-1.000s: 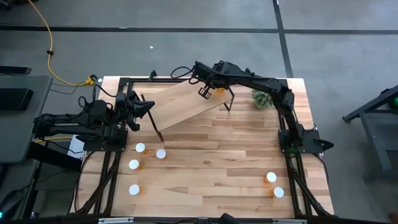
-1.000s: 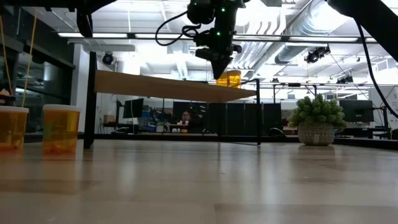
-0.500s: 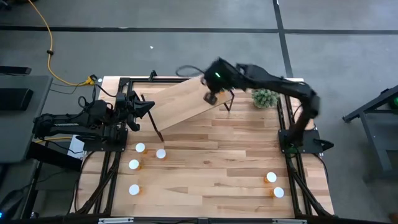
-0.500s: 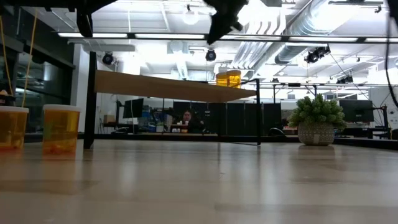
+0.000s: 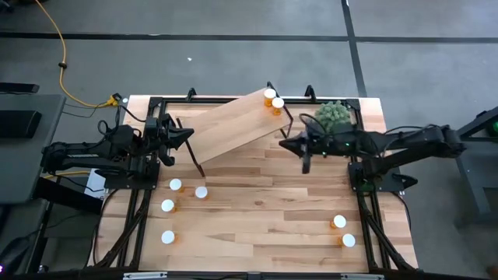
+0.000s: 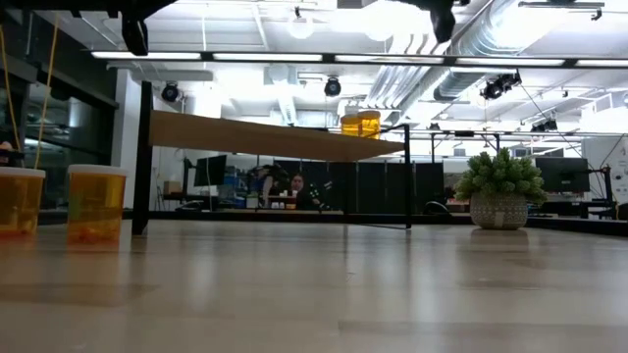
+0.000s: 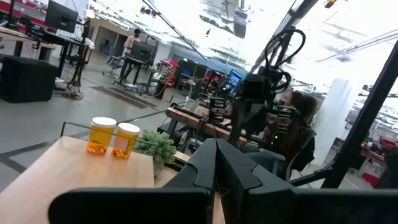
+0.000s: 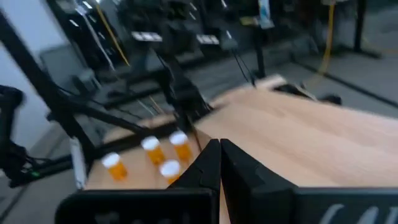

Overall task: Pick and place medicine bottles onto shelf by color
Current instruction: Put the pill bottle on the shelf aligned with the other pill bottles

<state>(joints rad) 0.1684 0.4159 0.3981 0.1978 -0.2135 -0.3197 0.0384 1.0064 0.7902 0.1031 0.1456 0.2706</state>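
Wooden tabletop is filling the centre of the high view. The shelf, a light-wood plank on thin black legs, is sitting angled across the upper middle.

Right arm is stretching in from the right edge, high over the table; right gripper is hanging just right of centre, beside the shelf's right end, fingers pressed together on nothing. Left arm is resting at the left edge, left gripper just off the shelf's left end, fingers likewise together and empty.

Fuzzy green plant is standing upper right, near the shelf corner.

Two medicine bottles are standing side by side on the shelf's upper-right end. Four more are clustered lower left on the tabletop, two lower right.
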